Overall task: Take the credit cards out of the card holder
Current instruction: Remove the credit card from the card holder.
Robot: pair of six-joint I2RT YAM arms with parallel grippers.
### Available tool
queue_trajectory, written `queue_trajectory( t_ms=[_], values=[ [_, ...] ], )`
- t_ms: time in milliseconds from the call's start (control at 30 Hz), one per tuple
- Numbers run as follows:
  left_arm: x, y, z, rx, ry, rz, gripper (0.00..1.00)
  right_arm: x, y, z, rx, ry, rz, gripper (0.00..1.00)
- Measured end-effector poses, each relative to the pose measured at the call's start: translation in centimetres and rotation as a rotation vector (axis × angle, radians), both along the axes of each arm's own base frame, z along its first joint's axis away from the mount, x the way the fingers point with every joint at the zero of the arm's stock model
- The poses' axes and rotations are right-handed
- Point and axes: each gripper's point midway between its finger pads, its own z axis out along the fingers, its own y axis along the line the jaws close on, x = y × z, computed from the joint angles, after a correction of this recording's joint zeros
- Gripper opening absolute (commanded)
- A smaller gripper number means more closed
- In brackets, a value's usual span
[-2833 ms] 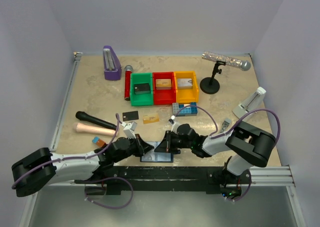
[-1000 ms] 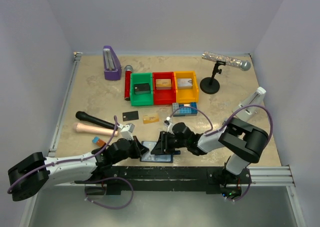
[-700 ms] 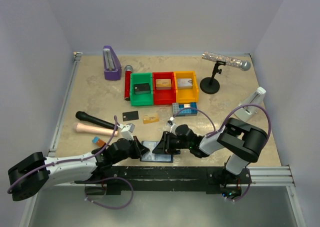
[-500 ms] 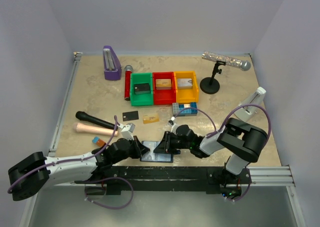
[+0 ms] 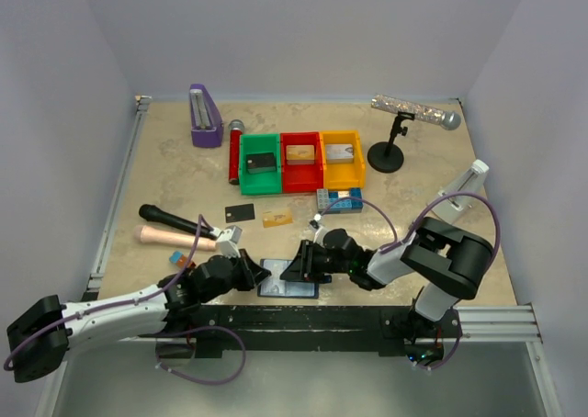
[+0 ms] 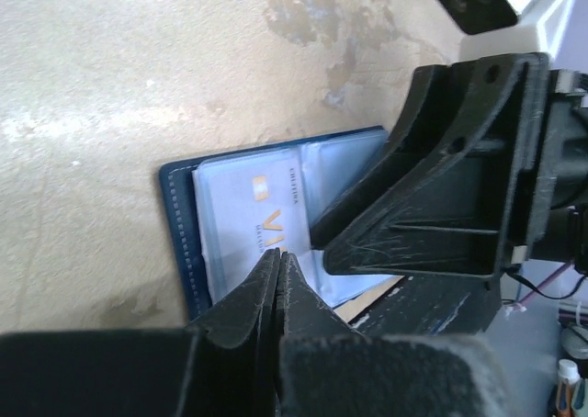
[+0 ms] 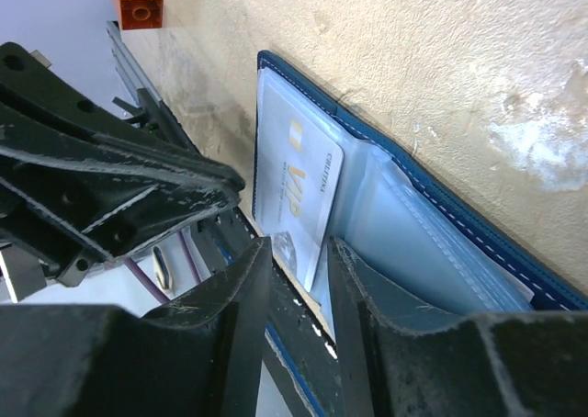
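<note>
The navy card holder point(image 5: 289, 287) lies open and flat at the table's near edge, its pale pockets up point(image 6: 179, 224) point(image 7: 432, 187). A silvery grey credit card point(image 7: 303, 183) point(image 6: 243, 201) with gold lettering sticks partly out of a pocket toward the near edge. My right gripper point(image 7: 296, 252) point(image 5: 296, 270) is open, with a finger on either side of that card's lower corner. The left gripper point(image 6: 278, 256) point(image 5: 261, 272) is shut, its tips down on the holder's left half over the card's edge. A black card point(image 5: 239, 212) and a gold-tan card point(image 5: 277, 219) lie loose on the table behind.
Green point(image 5: 260, 164), red point(image 5: 300, 162) and yellow point(image 5: 342, 158) bins stand mid-table, each with a card-like thing inside. A blue studded plate point(image 5: 338, 199), an orange brick point(image 5: 181, 259), two handles point(image 5: 175, 229) and a microphone stand point(image 5: 388, 152) are around. The black rail point(image 5: 303, 316) runs just below the holder.
The left arm's rear links have swung down and to the left while its tips stay on the holder. The right gripper has stayed at the card, its jaws opening part way.
</note>
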Motion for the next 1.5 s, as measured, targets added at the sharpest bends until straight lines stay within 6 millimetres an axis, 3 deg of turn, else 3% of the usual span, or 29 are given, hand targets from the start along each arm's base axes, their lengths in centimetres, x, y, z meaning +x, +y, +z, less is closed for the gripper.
queue_trajectory(
  t_ms=[167,767,1500],
  values=[
    [-0.3,1.3,-2.0,0.087,0.038,0.017,0.0,0.0,0.1,0.1,-0.006,0.003,0.003,0.39],
    [0.0,0.9,-2.2,0.092,0.037,0.023,0.0,0.0,-0.1,0.5,-0.053,-0.009,0.024,0.45],
    [0.3,0.3,-2.0,0.079,0.032,0.022,0.0,-0.1,0.4,0.6,-0.001,-0.018,0.035,0.43]
  ],
)
